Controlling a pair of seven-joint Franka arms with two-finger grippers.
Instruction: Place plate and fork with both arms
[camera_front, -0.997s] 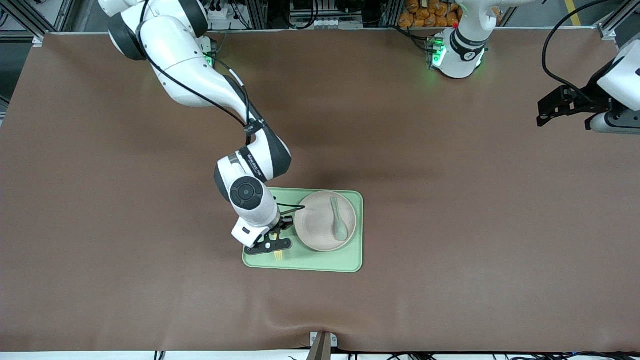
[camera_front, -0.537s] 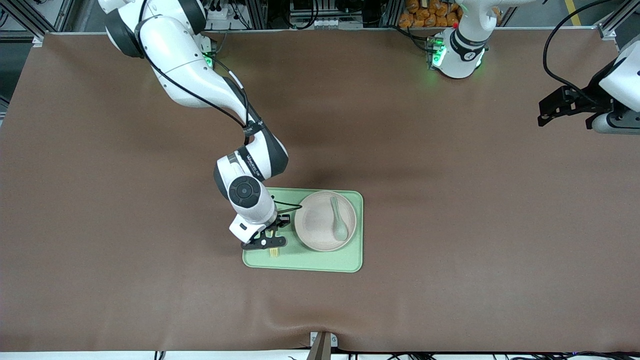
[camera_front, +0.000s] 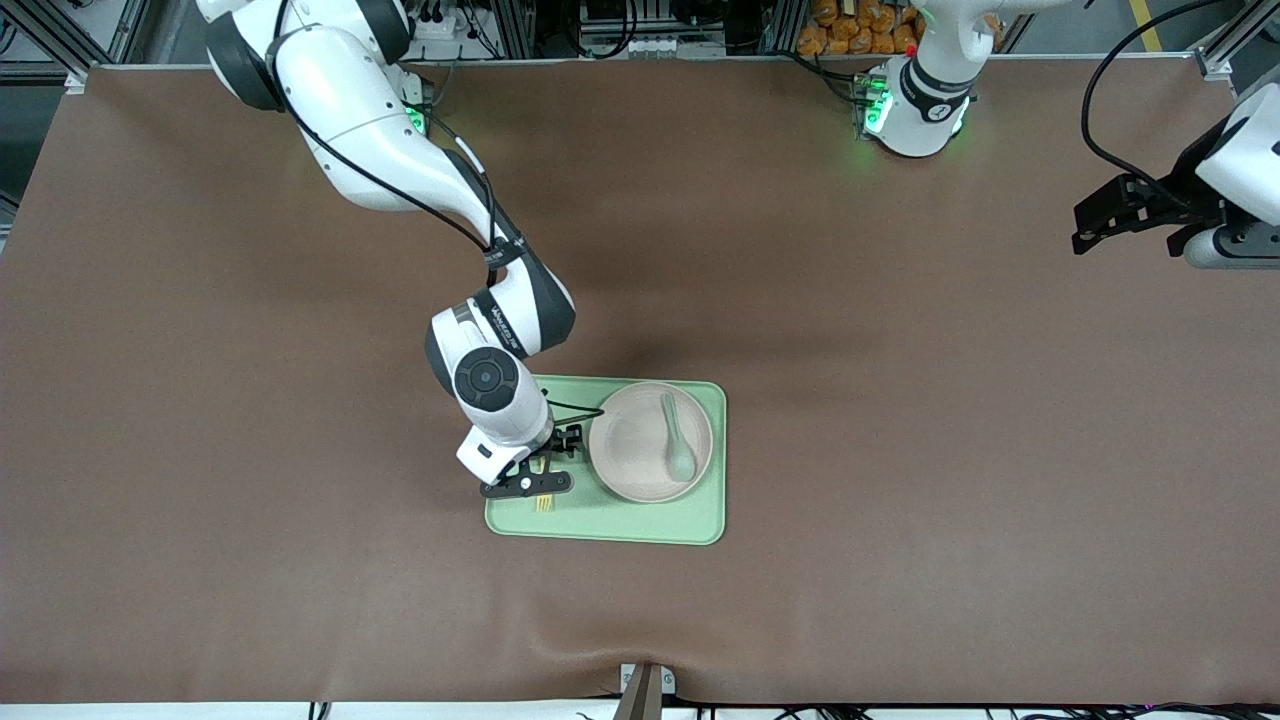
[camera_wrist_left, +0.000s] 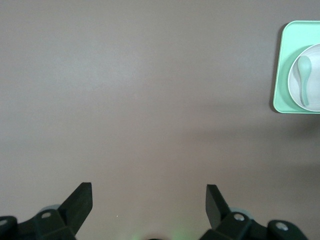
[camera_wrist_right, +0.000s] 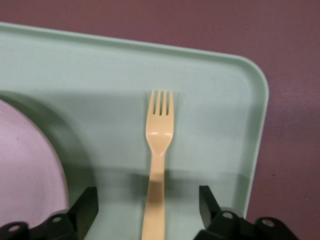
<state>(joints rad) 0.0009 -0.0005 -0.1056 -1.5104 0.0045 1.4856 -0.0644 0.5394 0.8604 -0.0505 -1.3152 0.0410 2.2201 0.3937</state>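
The pale yellow fork (camera_wrist_right: 159, 140) lies flat on the light green tray (camera_wrist_right: 210, 100), beside the cream plate (camera_wrist_right: 25, 170). My right gripper (camera_wrist_right: 149, 200) is open just over the fork's handle, one finger on each side and neither touching it. In the front view the right gripper (camera_front: 530, 483) hides most of the fork (camera_front: 545, 504), and only the tines show. The plate (camera_front: 630, 455) sits on the tray (camera_front: 620, 525) toward the left arm's end. My left gripper (camera_front: 1088, 228) is open and empty, waiting over bare table at the left arm's end; it also shows in the left wrist view (camera_wrist_left: 149, 192).
A grey-green spoon (camera_front: 678, 440) lies in the plate. The left wrist view shows the tray (camera_wrist_left: 280, 75), the plate (camera_wrist_left: 314, 102) and the spoon (camera_wrist_left: 303, 75) far off. Brown table (camera_front: 900, 450) surrounds the tray.
My right gripper has shifted slightly toward the right arm's end of the tray, and the visible fork tines show shifted the same way. The left arm has barely moved.
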